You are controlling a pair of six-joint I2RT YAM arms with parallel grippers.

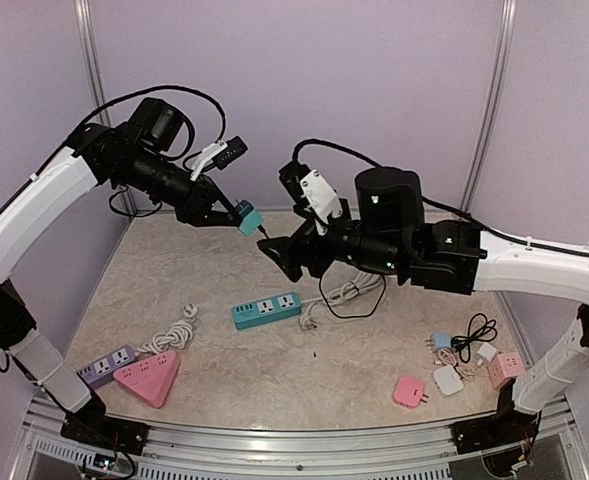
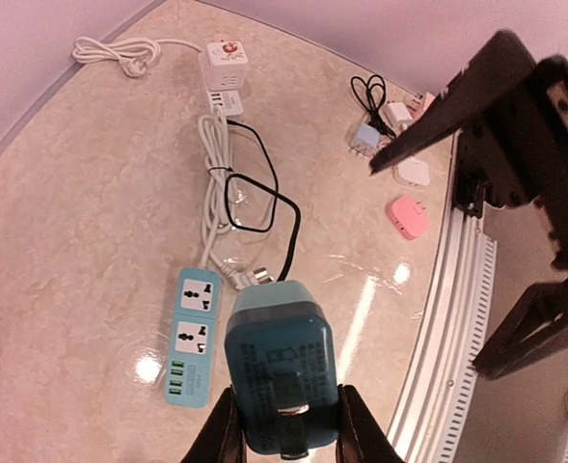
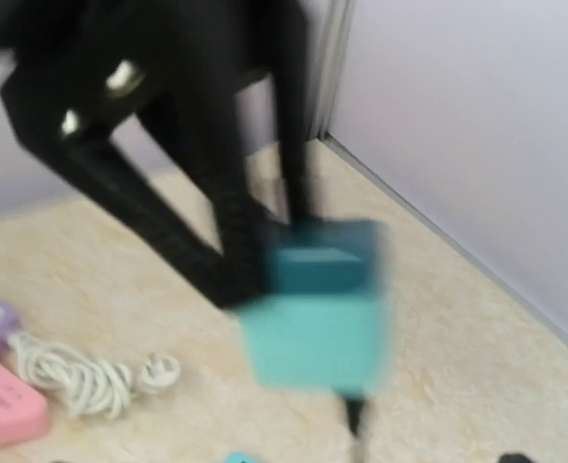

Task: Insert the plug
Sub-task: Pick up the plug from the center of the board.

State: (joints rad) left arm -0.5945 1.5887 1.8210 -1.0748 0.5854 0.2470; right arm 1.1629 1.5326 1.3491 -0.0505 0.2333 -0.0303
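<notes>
Bottom of frame: a ribbed aluminium rail [image 1: 304, 440] borders the near edge. Beyond it, a glossy beige marbled surface [image 1: 374, 350] carries a pink rounded-triangle power strip [image 1: 149, 378] at lower left and a rectangular teal power strip [image 1: 266, 310] at centre. Above centre, the left claw [image 1: 231, 212] grips the boxy teal plug [image 1: 248, 219], clear of the surface. The right claw [image 1: 274, 250], just right of it, stands wide and empty. Matte lilac walls [image 1: 374, 80] enclose the rear.
</notes>
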